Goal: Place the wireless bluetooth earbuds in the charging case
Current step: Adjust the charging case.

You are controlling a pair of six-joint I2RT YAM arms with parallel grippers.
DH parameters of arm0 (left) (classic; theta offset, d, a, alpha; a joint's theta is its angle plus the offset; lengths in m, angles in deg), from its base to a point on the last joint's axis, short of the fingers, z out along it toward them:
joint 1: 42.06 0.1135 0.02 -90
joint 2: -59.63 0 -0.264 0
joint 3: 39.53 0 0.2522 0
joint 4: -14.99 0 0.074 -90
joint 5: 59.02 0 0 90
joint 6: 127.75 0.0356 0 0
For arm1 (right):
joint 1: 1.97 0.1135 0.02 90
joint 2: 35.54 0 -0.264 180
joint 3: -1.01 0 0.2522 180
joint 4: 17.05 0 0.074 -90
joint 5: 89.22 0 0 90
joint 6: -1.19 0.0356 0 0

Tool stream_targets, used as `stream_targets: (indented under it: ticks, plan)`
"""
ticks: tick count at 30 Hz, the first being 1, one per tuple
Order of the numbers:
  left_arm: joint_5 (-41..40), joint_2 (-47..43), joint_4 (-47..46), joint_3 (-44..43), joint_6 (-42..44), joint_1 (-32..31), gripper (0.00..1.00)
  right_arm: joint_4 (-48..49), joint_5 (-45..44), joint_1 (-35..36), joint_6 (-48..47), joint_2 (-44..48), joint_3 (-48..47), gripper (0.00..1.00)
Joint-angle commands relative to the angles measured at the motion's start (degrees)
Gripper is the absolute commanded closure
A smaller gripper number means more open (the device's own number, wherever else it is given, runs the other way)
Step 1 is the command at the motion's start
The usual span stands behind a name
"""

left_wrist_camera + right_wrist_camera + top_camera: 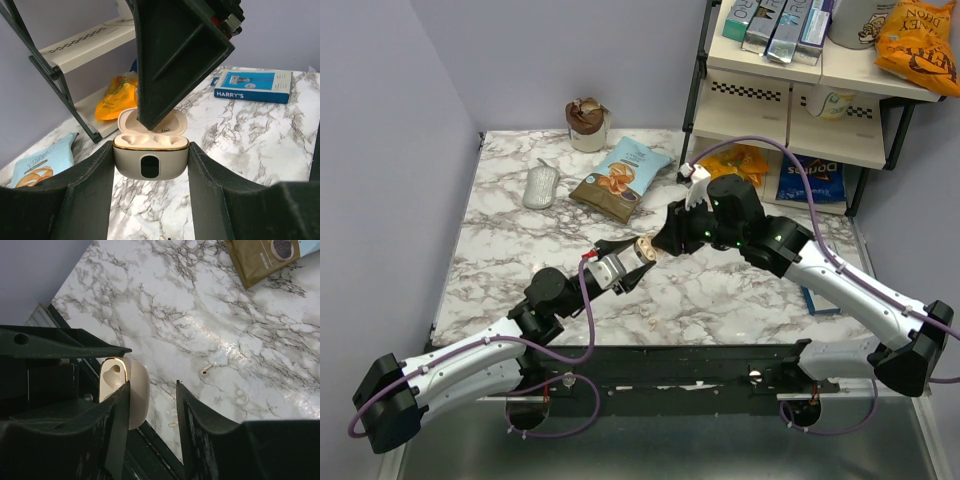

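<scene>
The left gripper (150,149) pinches the charging case (151,165) by its 2 sides over the middle of the marble table (500,240). The lid is tipped back and 2 moulded wells show in the left wrist view. A finger of the right gripper (152,390) points down into the open case and blocks part of the lid; whether its tip touches the case cannot be told. In the right wrist view that gripper's jaws stand apart with nothing seen between them, 1 finger covering part of the case. 1 earbud (205,372) lies on the marble, apart from the case; a pale speck (242,399) near it is too faint to name. Whether a bud sits in either well is hard to make out. A blue box (252,86) on the table reads "HARRY'S". A blue bag (810,180) on the low tier of the shelf unit (770,130), cut by the frame, reads "Doritos". Print on the snack bag (620,178) is too small to read.
</scene>
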State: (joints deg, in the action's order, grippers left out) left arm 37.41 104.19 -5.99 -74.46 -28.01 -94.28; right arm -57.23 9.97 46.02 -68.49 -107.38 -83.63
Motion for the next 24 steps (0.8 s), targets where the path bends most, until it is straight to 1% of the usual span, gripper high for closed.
stream_targets:
  ticks: [1, 5, 8, 11, 12, 13, 14, 17, 18, 20, 21, 22, 23, 24]
  plan:
    - [-0.11, -0.61, -2.61, -1.42, -0.33, -0.33, 1.0, 0.13, 1.35, -0.17, -0.71, -1.2, -1.11, 0.59]
    - [-0.2, -0.17, -2.96, -1.59, -0.42, -0.33, 1.0, 0.22, 1.44, -0.09, -1.07, -1.03, -0.85, 0.64]
    - [-0.55, 0.44, -2.79, -2.03, -0.42, -0.33, 1.0, -0.04, 1.44, -0.17, -1.5, -0.68, -0.67, 0.71]
    - [-2.04, 1.23, -0.95, -2.82, -1.03, -0.33, 0.99, -0.57, 1.18, -0.17, -2.12, -0.07, -0.85, 0.84]
    - [-2.48, 1.41, -0.33, -3.61, -1.21, -0.33, 0.9, -0.92, 0.66, -0.17, -2.38, 0.11, -0.93, 0.97]
    - [-2.74, 1.93, 1.33, -4.05, -1.73, -0.33, 0.85, -1.18, 0.3, -0.09, -3.0, 0.29, -1.2, 0.99]
    - [-3.09, 2.11, 2.13, -4.4, -1.91, -0.42, 0.81, -1.36, 0.13, -0.17, -3.44, 0.72, -1.29, 0.99]
    - [-4.67, 2.64, 3.36, -5.11, -3.23, -0.33, 0.57, -2.68, 0.13, 0.0, -6.07, 1.34, -2.6, 0.99]
    - [-5.03, 2.73, 3.45, -5.28, -3.67, -0.33, 0.46, -3.29, -0.14, -0.09, -6.51, 2.04, -2.95, 0.99]
    - [-5.91, 2.55, 3.98, -5.2, -4.2, -0.33, 0.37, -4.08, -0.49, 0.0, -8.09, 2.75, -4.09, 0.99]
    - [-7.56, 2.47, 4.07, -5.2, -4.37, -0.33, 0.22, -4.87, -0.75, -0.09, -8.53, 3.36, -4.45, 0.99]
    - [-8.36, 2.21, 4.07, -5.11, -4.46, -0.33, 0.05, -5.22, -0.67, -0.09, -9.06, 3.54, -4.97, 0.99]
    - [-9.07, 2.12, 4.07, -5.2, -4.64, -0.33, 0.01, -5.66, -0.58, 0.0, -10.02, 3.72, -5.85, 0.99]
    - [-10.2, 2.03, 4.07, -5.11, -4.73, -0.33, 0.01, -6.36, -0.14, 0.0, -10.55, 3.89, -6.12, 0.99]
